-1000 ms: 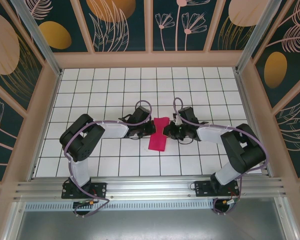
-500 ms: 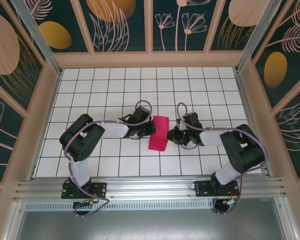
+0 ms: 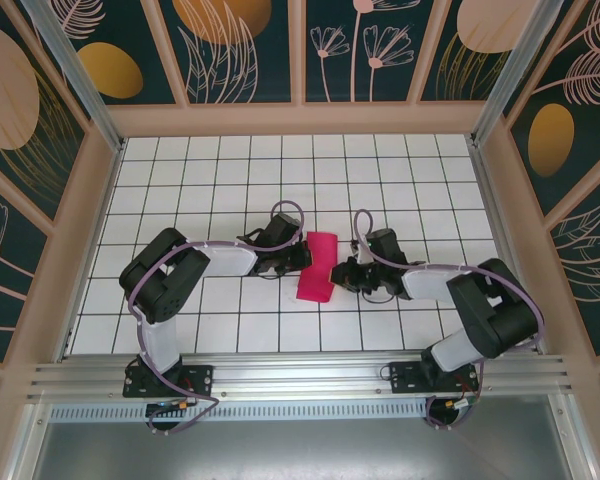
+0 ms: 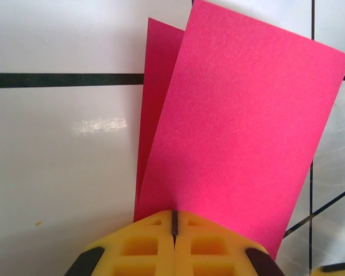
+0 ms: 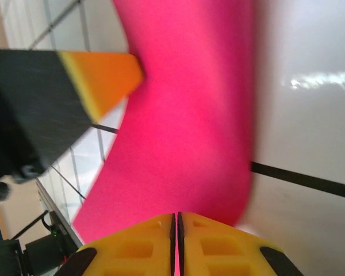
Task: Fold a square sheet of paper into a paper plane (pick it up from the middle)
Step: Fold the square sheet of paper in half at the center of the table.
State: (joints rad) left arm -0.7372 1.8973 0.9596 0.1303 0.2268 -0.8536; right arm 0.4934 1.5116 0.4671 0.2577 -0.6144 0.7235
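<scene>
The square sheet of paper [image 3: 315,268], folded into a narrow strip, is lying in the middle of the table [image 3: 230,180] between my arms. My left pincer [image 4: 173,221] is pinching its left edge. My right pincer [image 5: 176,223] is slightly open at its right edge; I cannot tell whether it is catching paper.

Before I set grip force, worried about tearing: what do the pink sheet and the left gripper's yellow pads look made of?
Square sheet of paper: thin matte paper, finely grained, folded in two layers. Left gripper pads: yellow moulded plastic or rubber with waffle-like recesses; which one, I cannot tell.
</scene>
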